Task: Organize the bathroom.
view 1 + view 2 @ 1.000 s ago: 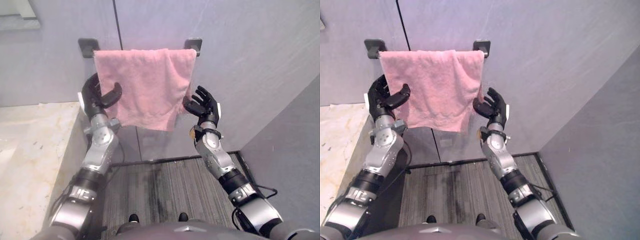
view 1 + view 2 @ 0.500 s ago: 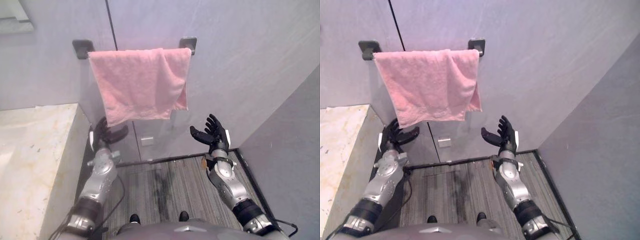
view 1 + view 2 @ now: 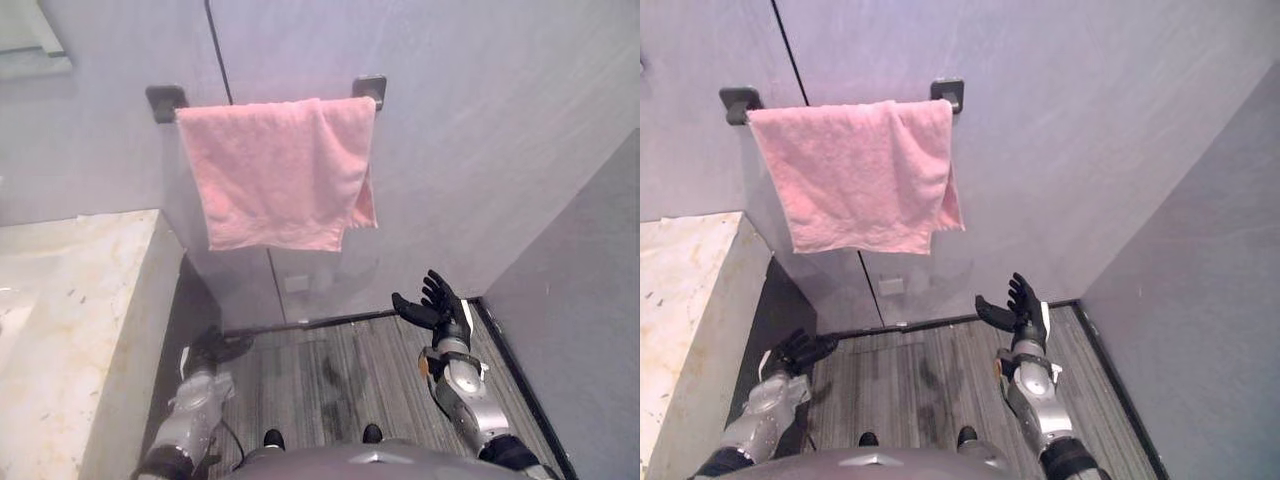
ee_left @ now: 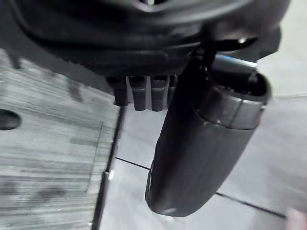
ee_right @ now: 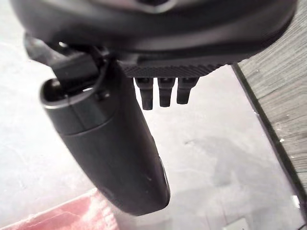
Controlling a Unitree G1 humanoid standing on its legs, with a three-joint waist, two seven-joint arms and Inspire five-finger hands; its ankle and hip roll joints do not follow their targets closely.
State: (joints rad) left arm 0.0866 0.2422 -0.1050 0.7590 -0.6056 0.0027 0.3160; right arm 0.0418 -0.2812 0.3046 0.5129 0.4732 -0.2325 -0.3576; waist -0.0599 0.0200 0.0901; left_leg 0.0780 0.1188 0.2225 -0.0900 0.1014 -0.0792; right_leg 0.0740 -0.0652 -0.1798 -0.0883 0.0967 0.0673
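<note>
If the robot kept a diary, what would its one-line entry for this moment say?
pink terry towel: draped over wall rail between dark brackets | left hand: open, low, holding nothing | right hand: open, low, holding nothing | marble-look counter: at left

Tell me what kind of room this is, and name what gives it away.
Most likely a bathroom. A pink towel hangs over a wall-mounted towel bar on grey panelled walls, a pale marble-look counter stands at the left, and the floor is grey and striped.
</note>
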